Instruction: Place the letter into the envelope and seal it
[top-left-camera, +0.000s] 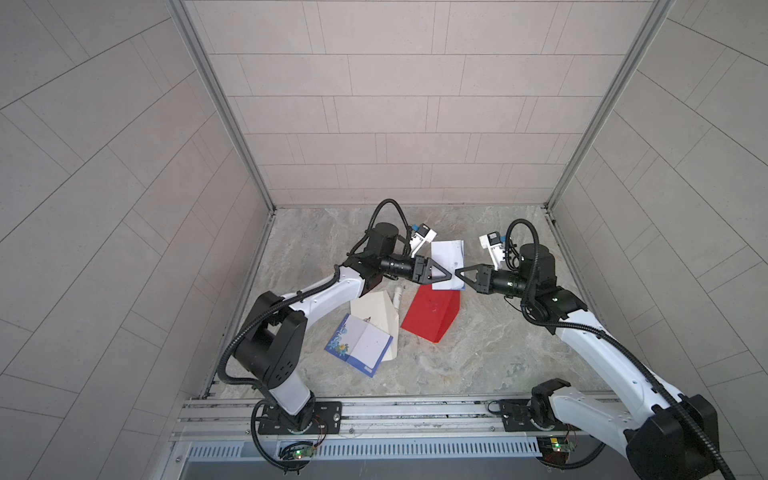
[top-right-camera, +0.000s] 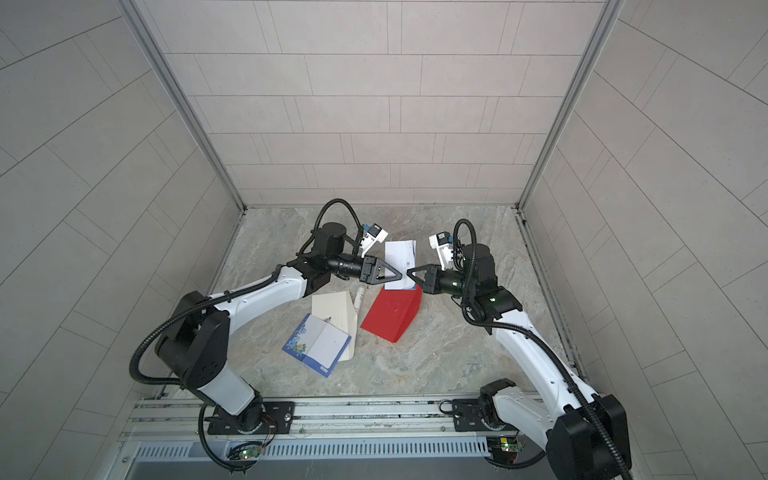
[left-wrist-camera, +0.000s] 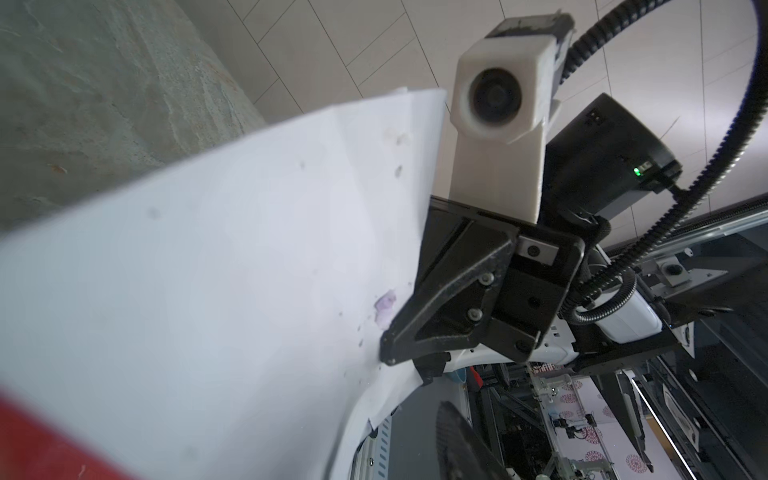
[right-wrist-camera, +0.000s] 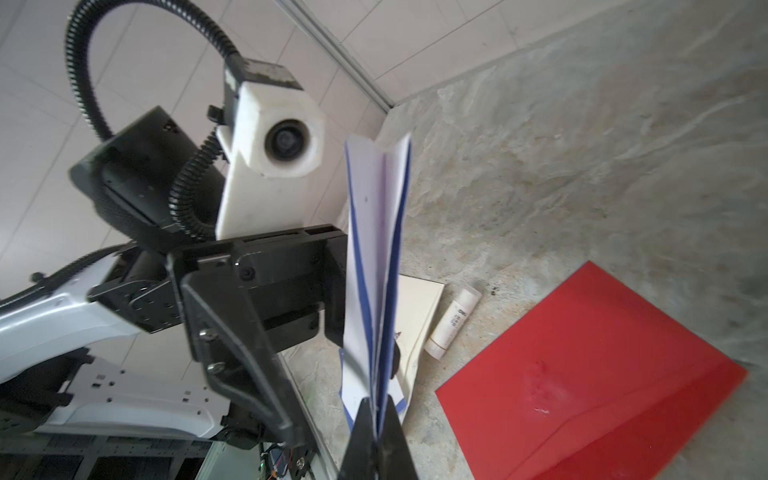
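- Above the far edge of the red envelope (top-left-camera: 430, 313), the folded letter (top-left-camera: 446, 262) is held off the table. Its broad face is toward the top cameras, and it looks roughly level. In both top views its near edge overlaps the envelope's far edge.
- Right gripper (right-wrist-camera: 376, 415): jaws closed tight on the letter's edge, at the end nearest the envelope. The folds fan apart beyond the pinch.
- Left gripper (top-left-camera: 449, 275): tip at the letter's opposite edge, likewise over the envelope's far side. In the right wrist view its near finger (right-wrist-camera: 249, 353) stands clear of the paper. Jaws look parted, nothing held.
- Step in hand, by my reading: a hand-over, with the right arm taking sole hold before insertion.
- To do it well:
  - draw the left gripper straight back, without dragging it sideways across the paper;
  - keep the right pinch firm so the folds do not splay;
  - then lead the letter's free end toward the envelope's mouth. I cannot tell which edge that is.
- Glue stick (top-left-camera: 397, 296) lies just beside the envelope, on the left arm's side. It will be wanted for sealing.
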